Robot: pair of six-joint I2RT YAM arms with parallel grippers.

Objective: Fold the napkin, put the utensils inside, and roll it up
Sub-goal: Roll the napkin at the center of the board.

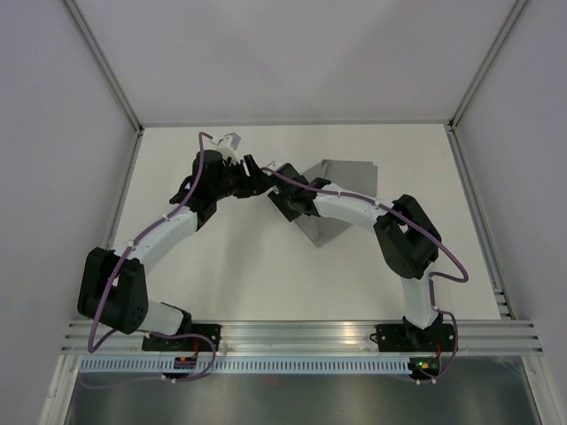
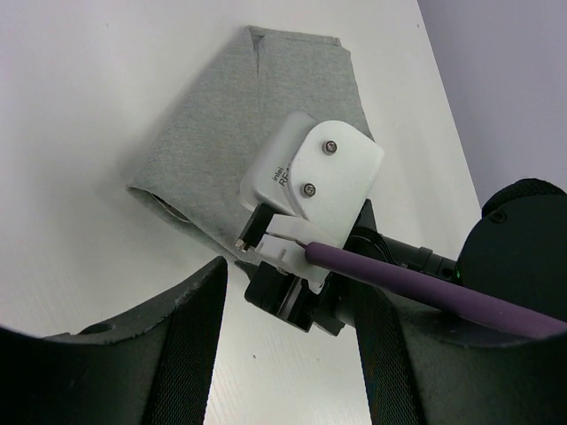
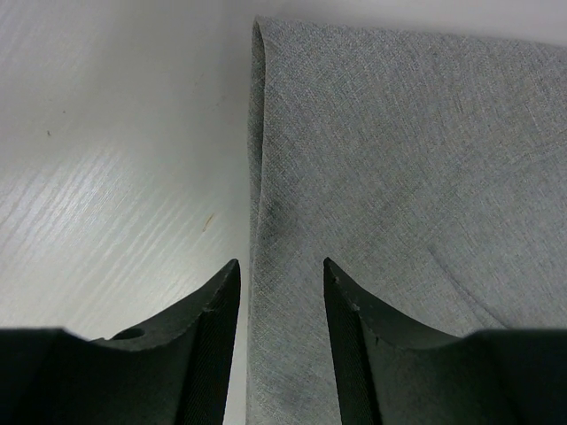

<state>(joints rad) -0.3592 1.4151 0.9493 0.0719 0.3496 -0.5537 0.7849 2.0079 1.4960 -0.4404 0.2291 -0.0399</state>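
Napkin (image 3: 399, 177) lies folded, its creased edge between the half-open fingers of the right tool (image 3: 280, 266); left tool (image 2: 292, 282), wide and empty, hovers nearby. No fork visible; rolling apparently remains.

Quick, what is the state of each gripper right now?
Left gripper: open, holding nothing.
Right gripper: open, fingers either side of the folded edge of the napkin.
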